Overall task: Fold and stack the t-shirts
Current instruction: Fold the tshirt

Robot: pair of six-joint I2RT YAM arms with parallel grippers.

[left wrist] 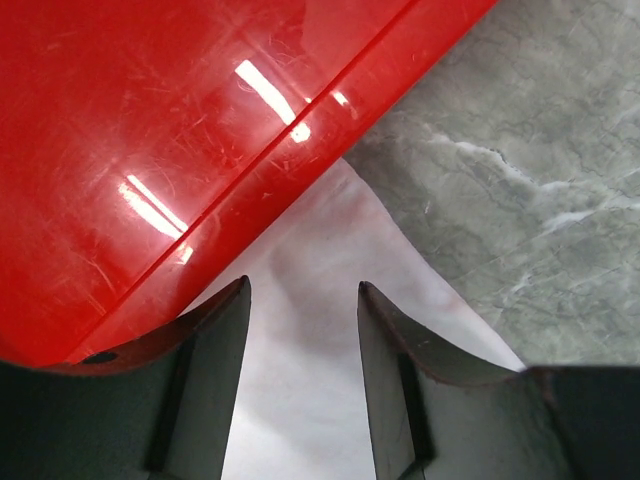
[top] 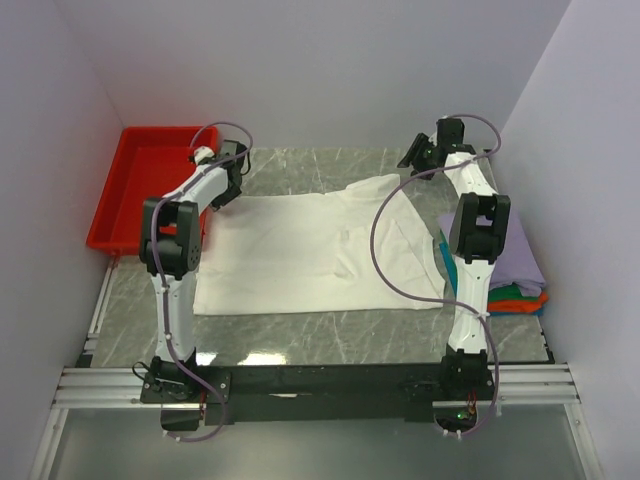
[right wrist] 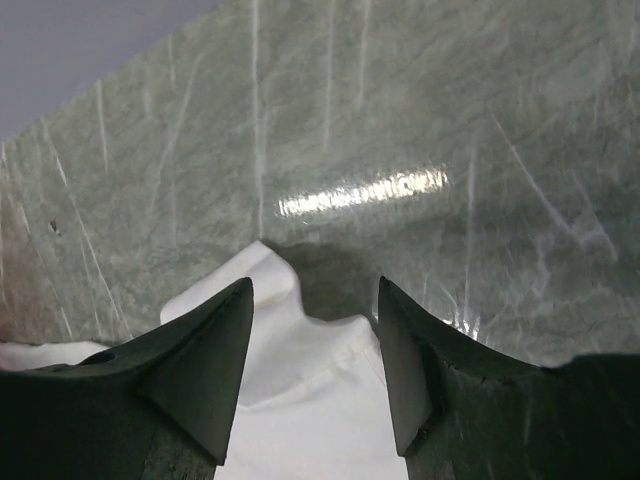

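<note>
Limp, light white cloth t-shirt (top: 310,250) spread on grey marble counter (top: 300,330); left tool (left wrist: 300,300) and right tool (right wrist: 315,295), both open, straddle its far corners, likely the best holds.

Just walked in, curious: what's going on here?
A white t-shirt lies spread out on the table, ready for folding. The left gripper is open over its far corner beside the red tray. The right gripper is open over the other far corner. Neither grips it yet. Folded shirts lie stacked at the right.
</note>
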